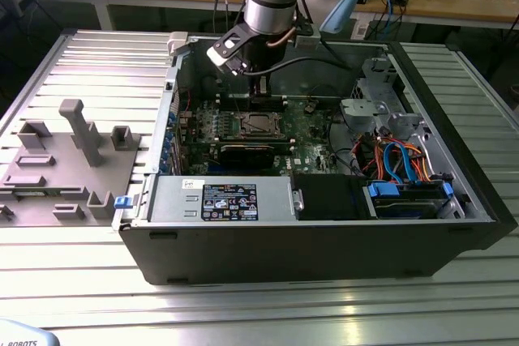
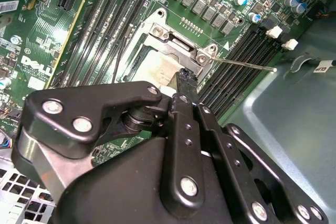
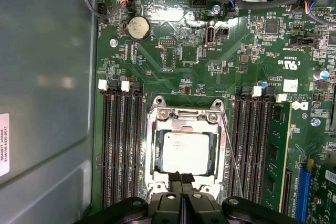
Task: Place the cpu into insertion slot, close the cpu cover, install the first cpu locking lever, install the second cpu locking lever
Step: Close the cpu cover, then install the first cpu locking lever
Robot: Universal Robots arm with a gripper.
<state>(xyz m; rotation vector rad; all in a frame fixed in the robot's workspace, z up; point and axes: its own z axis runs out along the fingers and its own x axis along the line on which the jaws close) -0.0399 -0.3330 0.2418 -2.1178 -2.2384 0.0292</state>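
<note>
**Ana:** Over the socket, where does the black two-fingered end effector [image 3: 181, 178] stand?

**Ben:** In the first wrist view its tips are pressed together with nothing between them, clenched and empty, at the near edge of the thin silvery metal cpu cover [image 3: 185, 120]. The second wrist view puts those tips [image 2: 185, 77] just beside the cover's hinge end [image 2: 178, 40].

**Ana:** And the chip?

**Ben:** The small square cpu with its silvery-grey metal top [image 3: 186, 151] lies flat inside the dark metal-rimmed insertion slot [image 3: 157, 156], seen through the cover's window. The cover looks folded down around it.

**Ana:** The levers?

**Ben:** One thin steel locking lever [image 3: 231, 153] slants along the socket's side, toward the long black memory slots [image 3: 252, 145]; in the second wrist view it [image 2: 247, 65] sticks out free, so I judge it unlatched.

**Ana:** How will these parts handle?

**Ben:** The chip is light, stiff and fragile, best left alone now. The cover is thin springy sheet. The lever is a slim, slippery wire, best pushed near its free end.

**Ana:** What does each view add?

**Ben:** The exterior view shows the open dark computer case [image 1: 454, 232] on the ribbed metal table [image 1: 268, 305] and the arm reaching down over the green motherboard [image 1: 308, 131]. The first wrist view alone looks straight down on the socket.
</note>
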